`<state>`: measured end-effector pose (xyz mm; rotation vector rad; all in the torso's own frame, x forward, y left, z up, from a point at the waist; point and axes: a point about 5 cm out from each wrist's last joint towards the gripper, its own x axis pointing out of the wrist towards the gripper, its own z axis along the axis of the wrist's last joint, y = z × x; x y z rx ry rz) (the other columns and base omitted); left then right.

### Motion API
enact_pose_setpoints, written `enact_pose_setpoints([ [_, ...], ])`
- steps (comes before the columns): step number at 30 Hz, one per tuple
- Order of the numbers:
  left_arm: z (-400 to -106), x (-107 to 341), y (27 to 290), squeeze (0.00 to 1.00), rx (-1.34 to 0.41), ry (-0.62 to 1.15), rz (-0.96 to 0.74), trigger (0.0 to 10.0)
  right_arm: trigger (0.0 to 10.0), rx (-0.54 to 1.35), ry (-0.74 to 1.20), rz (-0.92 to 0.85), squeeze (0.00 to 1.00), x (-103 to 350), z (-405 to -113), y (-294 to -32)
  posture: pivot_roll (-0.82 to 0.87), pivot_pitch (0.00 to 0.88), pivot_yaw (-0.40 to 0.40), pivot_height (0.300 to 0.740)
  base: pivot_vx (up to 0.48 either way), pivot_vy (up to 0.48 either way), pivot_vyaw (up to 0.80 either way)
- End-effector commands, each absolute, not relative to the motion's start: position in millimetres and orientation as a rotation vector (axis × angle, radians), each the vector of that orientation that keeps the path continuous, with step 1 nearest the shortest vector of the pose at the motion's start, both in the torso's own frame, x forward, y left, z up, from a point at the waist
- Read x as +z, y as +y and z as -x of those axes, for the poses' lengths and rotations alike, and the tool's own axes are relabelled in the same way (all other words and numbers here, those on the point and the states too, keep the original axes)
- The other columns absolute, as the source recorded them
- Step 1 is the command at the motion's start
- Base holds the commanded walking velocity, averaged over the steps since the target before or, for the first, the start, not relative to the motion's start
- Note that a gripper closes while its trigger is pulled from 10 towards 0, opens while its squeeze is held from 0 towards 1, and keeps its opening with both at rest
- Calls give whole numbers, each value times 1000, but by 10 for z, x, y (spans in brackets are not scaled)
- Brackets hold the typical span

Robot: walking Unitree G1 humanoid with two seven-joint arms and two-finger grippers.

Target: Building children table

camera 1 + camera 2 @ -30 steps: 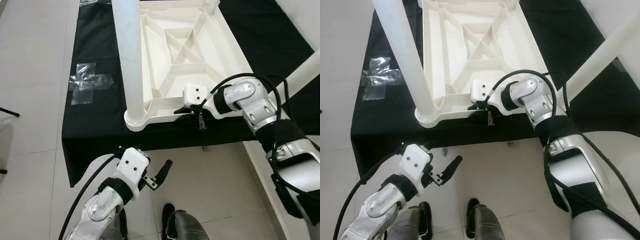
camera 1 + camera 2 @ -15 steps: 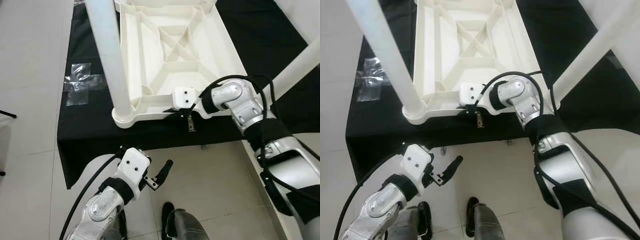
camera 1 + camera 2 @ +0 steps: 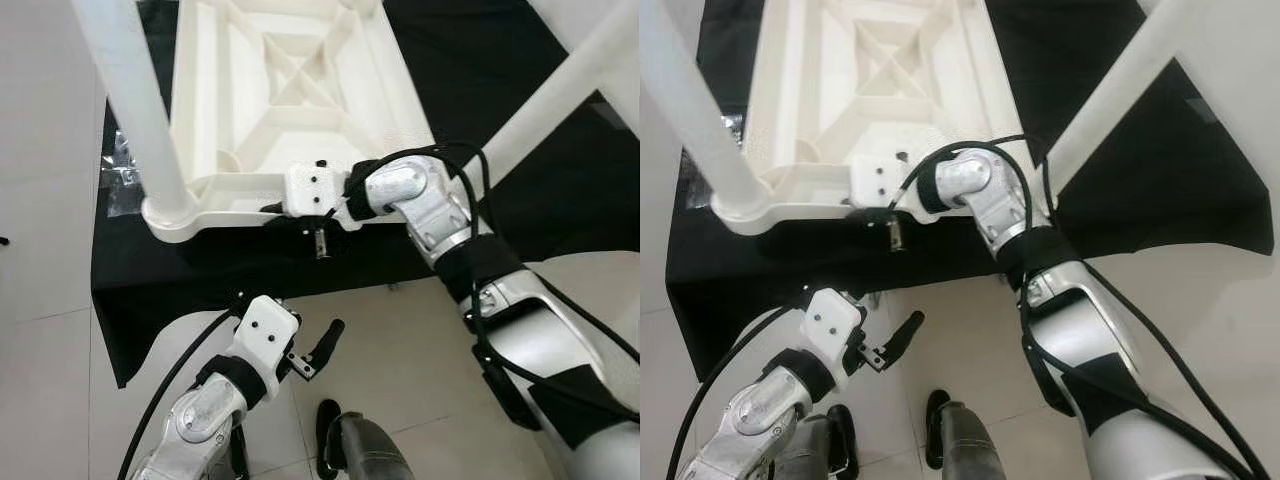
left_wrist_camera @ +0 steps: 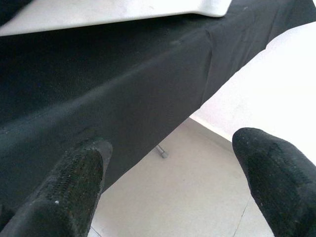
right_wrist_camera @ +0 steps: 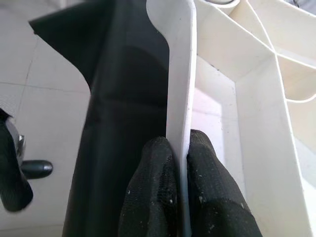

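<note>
We are pinching the near rim of the upturned white ribbed plastic tabletop (image 3: 290,110) at frame centre with our right gripper (image 5: 178,148), fingers clamped tight; our left gripper (image 4: 168,163) is hanging spread wide, empty, lower left.

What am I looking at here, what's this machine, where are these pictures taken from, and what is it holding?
It is a humanoid robot with two silver arms. The two wide pictures come from cameras in its head, looking down; the two close-ups come from a camera on each wrist. Before it, an upturned white plastic children's table lies on a surface under a black cloth, with a white leg fitted at each near corner. The right gripper pinches the table's near rim, its black jaws shut on either side. The left gripper hangs open above the tiled floor, holding nothing.
</note>
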<state>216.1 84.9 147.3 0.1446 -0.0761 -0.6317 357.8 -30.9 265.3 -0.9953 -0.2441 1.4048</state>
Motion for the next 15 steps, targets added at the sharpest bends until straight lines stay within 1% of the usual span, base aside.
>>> enact_pose_setpoints([
  [1,-2122,1412,853,0,-634,-43,-149,10000,0,1426,-574,1004,0,2930,-3359,-68,82,320,-94,740,0,0,0],
  [6,-2124,1413,856,0,-635,-43,-150,10000,0,1413,-540,1028,0,2831,-3372,-29,79,322,-91,740,0,0,0],
  [7,-2125,1413,853,0,-637,-44,-151,10000,10000,1360,-506,1045,0,2795,-3415,7,78,321,-91,740,0,0,0],
  [10,-2126,1414,846,0,-641,-45,-155,10000,10000,1223,-426,1044,0,2743,-3532,88,78,321,-91,740,0,0,0],
  [11,-2126,1414,846,0,-641,-45,-155,10000,10000,1223,-426,1044,0,2743,-3532,88,78,321,-91,740,0,0,0],
  [12,-2127,1414,844,0,-642,-45,-155,10000,10000,1178,-389,1033,0,2732,-3579,100,81,320,-90,740,0,0,0],
  [13,-2128,1417,837,0,-641,-47,-156,10000,10000,1090,-329,962,0,2739,-3663,122,84,321,-92,740,0,0,0],
  [15,-2128,1418,835,0,-641,-48,-157,10000,10000,1070,-313,939,0,2740,-3683,128,84,321,-92,740,0,0,0],
])
